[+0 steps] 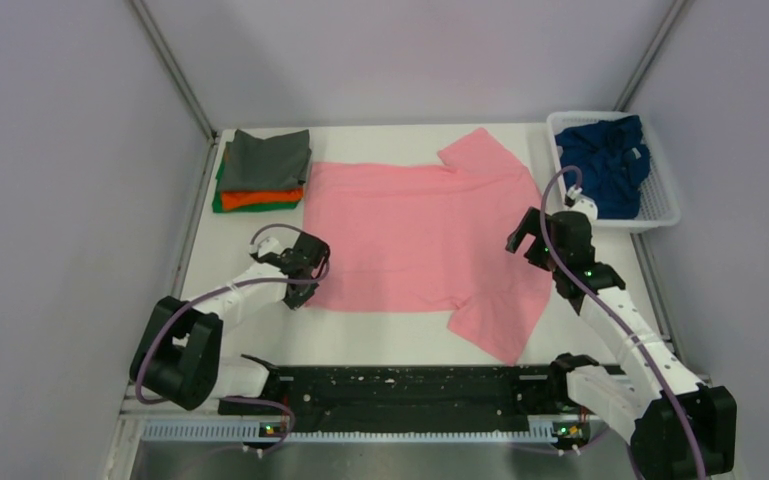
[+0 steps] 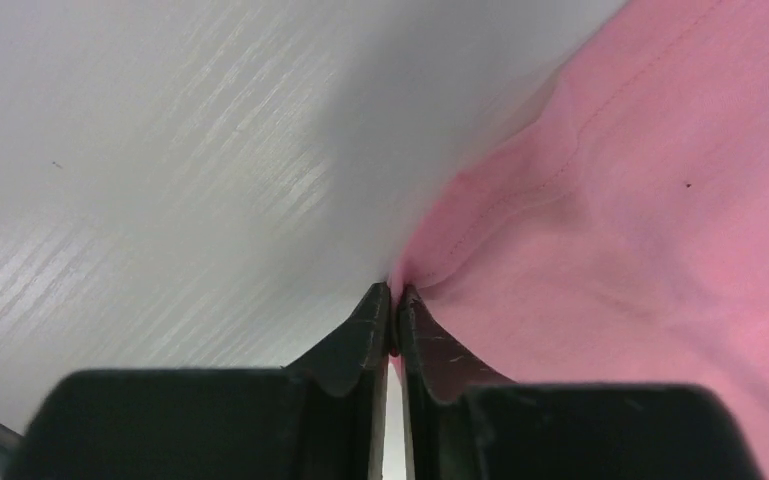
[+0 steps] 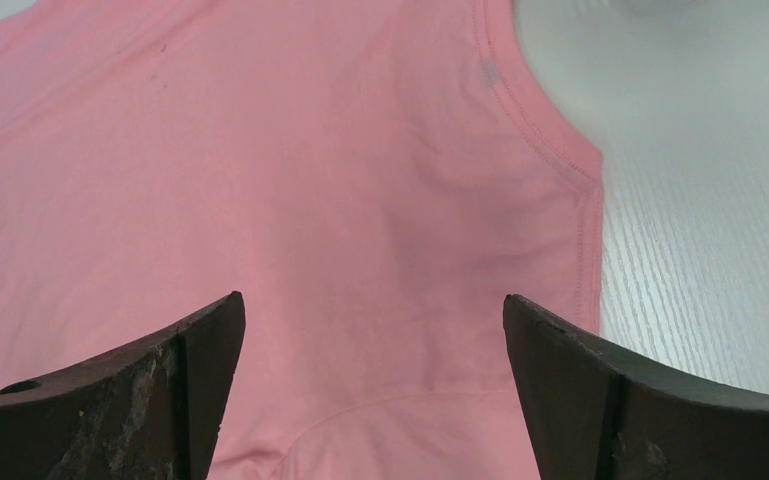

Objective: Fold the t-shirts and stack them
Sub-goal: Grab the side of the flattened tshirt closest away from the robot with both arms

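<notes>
Lying flat across the middle of the worktop [image 1: 380,335], the pink t-shirt [image 1: 410,235] runs its long axis left to right for you: hem toward the left, neck and shoulders toward the right, one sleeve pointing to the far edge and the other to the near edge. Your left hand [image 2: 392,295] is clamped on the hem, toward its near corner, fingers together on the cloth. Your right hand [image 3: 372,305] hovers over the shoulder end, fingers wide apart, holding nothing. At the far left sits a folded stack: dark grey t-shirt [image 1: 265,158] over orange t-shirt [image 1: 260,198] over green t-shirt [image 1: 250,208]. At the far right, the navy blue t-shirt [image 1: 605,160] lies crumpled in the white basket [image 1: 660,215].
</notes>
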You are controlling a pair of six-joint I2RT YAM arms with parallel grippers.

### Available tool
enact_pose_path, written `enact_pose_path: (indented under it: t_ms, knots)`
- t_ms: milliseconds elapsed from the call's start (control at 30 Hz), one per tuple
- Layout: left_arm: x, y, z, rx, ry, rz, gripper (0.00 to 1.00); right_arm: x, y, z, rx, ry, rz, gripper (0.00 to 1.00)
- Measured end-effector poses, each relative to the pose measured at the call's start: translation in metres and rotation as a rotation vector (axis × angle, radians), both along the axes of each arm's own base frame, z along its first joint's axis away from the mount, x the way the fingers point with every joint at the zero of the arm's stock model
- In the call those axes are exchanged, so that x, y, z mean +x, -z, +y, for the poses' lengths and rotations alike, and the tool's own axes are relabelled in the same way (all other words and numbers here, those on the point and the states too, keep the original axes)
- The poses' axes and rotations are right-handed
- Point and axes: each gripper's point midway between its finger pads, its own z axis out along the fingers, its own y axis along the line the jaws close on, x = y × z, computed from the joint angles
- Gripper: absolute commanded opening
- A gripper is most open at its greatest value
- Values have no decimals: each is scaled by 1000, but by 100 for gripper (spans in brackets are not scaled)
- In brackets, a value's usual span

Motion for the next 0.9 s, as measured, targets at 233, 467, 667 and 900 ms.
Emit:
enact_pose_path:
  t_ms: [233,467,667,900]
  knots:
    - [1,0,0,1,3,-1,0,-3,3,0,-5,-1,17,99]
    - [-5,-2,1,-4,13,4,0,-24,10,13,-41,-64,108,98]
    - [-14,-13,7,-6,19,-32,0,-74,22,65,-82,-333,251,96]
    - [-14,-18,12,14,18,-48,0,-151,54,74,-155,-468,529,92]
